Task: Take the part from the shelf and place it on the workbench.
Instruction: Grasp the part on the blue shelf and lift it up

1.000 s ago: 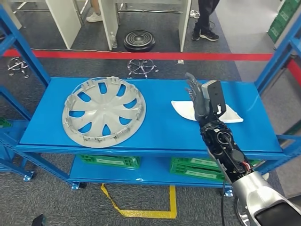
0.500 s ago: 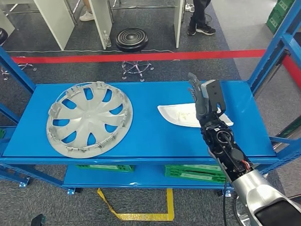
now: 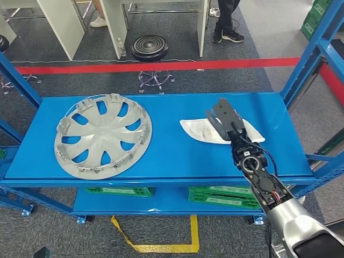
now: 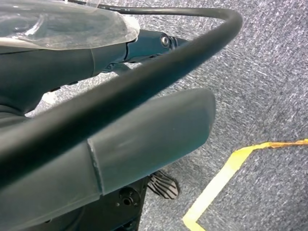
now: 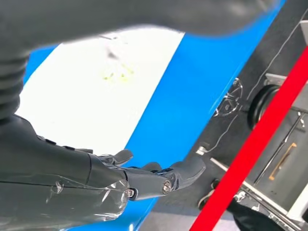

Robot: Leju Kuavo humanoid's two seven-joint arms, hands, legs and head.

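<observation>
I'm in a workshop / test hall w/ industrial kit; blue steel shelf rack [image 3: 170, 156] in front of me; green plastic crates [image 3: 221, 196] on its lower tier; grey carpet floor w/ red line [image 3: 154, 66] & yellow tape [image 3: 162, 244]; stool [image 3: 149, 47] and white bench legs [image 3: 114, 21] beyond.

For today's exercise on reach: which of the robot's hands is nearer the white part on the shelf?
Right. The right hand hovers open over the white part on the blue shelf. The left hand hangs low above the carpet floor, away from it.

bare shelf [image 3: 174, 150] between hubcap [image 3: 103, 135], part [image 3: 202, 130]
</observation>
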